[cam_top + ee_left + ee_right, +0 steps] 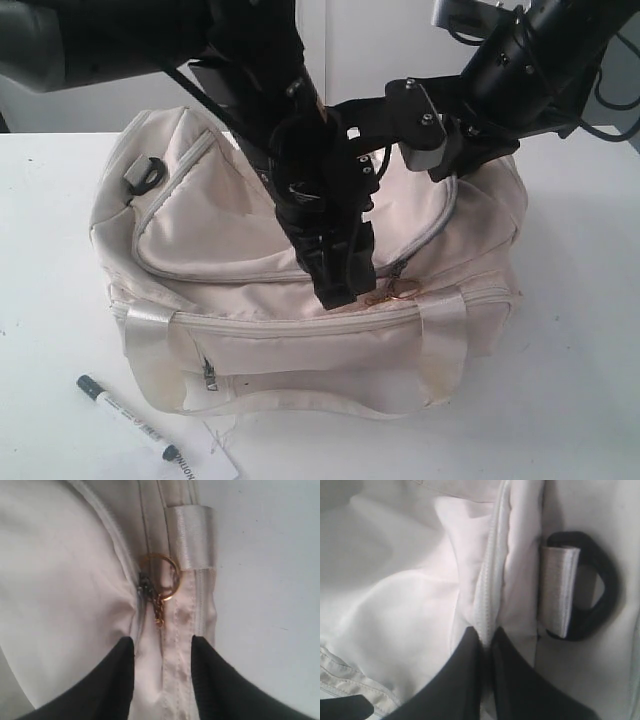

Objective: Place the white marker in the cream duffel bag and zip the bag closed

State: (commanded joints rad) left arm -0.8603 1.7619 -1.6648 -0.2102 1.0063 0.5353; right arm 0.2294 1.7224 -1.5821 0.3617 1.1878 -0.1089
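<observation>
The white marker lies on the table in front of the left corner of the cream duffel bag. It is clear of the fabric, with bare tabletop to its left. A paper tag sits just beside its tail end. I count one marker, one bag, one tag and two arms. The left gripper hangs over the bag's front edge, jaws apart and straddling the seam, with the gold chain pull just ahead of its tips. At the bag's right end, the right gripper is pinched tight on the zipper ridge, beside a black ring.
</observation>
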